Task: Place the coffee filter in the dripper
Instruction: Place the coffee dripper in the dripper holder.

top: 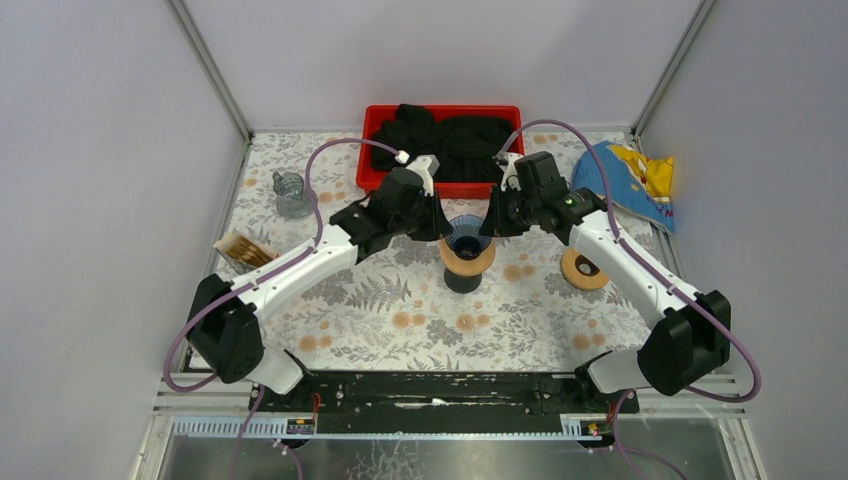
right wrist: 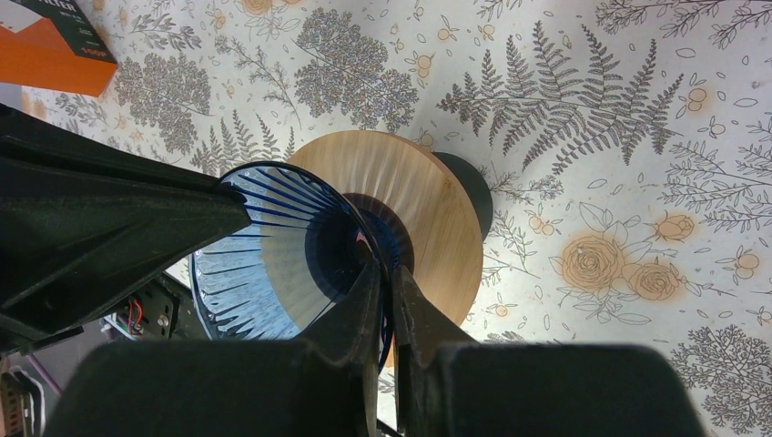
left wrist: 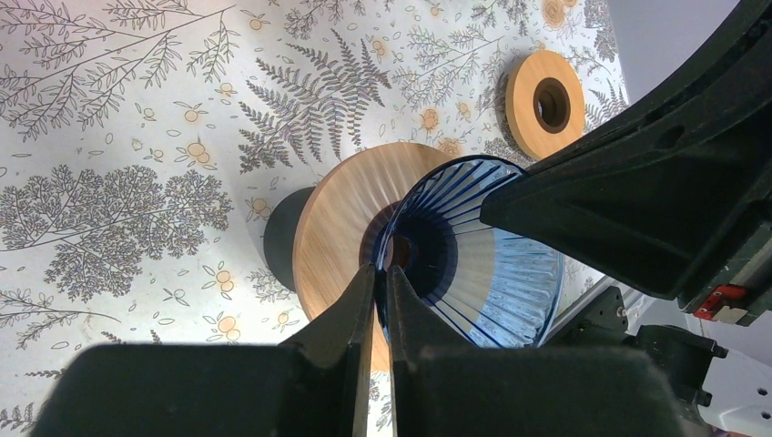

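Note:
The blue ribbed glass dripper [top: 467, 236] sits on a wooden ring [left wrist: 341, 228] over a black base [top: 462, 281] at the table's middle. My left gripper [top: 442, 228] is shut on the dripper's left rim, its jaws pinching the glass wall [left wrist: 382, 269]. My right gripper [top: 492, 225] is shut on the opposite rim [right wrist: 386, 269]. The cone's inside [right wrist: 273, 264] looks pale and ribbed; I cannot tell whether paper lies in it. A brown and orange pack [top: 245, 250] lies at the left. I see no loose coffee filter.
A second wooden ring [top: 583, 268] lies right of the dripper. A red bin [top: 378, 120] with black cloth stands at the back. A glass cup [top: 291, 193] is at back left, a blue and yellow bag [top: 632, 180] at back right.

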Controlling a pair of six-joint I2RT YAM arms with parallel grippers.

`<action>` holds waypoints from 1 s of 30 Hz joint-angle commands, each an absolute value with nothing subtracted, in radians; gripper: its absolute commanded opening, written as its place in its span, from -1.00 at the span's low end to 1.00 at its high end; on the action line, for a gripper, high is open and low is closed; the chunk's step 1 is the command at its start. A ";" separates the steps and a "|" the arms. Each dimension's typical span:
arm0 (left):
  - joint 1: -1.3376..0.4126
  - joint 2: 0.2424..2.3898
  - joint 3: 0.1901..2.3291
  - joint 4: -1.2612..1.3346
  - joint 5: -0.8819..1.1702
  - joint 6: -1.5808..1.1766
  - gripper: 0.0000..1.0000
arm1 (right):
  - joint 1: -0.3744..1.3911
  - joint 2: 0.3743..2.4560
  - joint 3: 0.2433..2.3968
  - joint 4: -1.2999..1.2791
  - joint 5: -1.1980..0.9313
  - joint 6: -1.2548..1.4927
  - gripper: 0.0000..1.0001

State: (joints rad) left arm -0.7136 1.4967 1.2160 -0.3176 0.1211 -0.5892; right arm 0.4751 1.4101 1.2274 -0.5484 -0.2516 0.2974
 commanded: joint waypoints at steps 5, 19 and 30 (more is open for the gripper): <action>-0.746 1.512 1.189 -0.330 0.111 -0.567 -0.84 | 0.497 1.458 1.150 -0.577 -0.210 0.252 -1.00; -0.762 1.489 1.186 -0.339 0.059 -0.562 -0.65 | 0.500 1.446 1.169 -0.568 -0.215 0.249 -0.89; -0.762 1.458 1.244 -0.351 0.014 -0.552 -0.33 | 0.500 1.418 1.260 -0.585 -0.205 0.257 -0.32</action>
State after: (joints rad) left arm -0.7578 1.4925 1.2049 -0.3450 0.0360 -0.5690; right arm 0.4892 1.4162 1.1976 -0.5304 -0.2428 0.2760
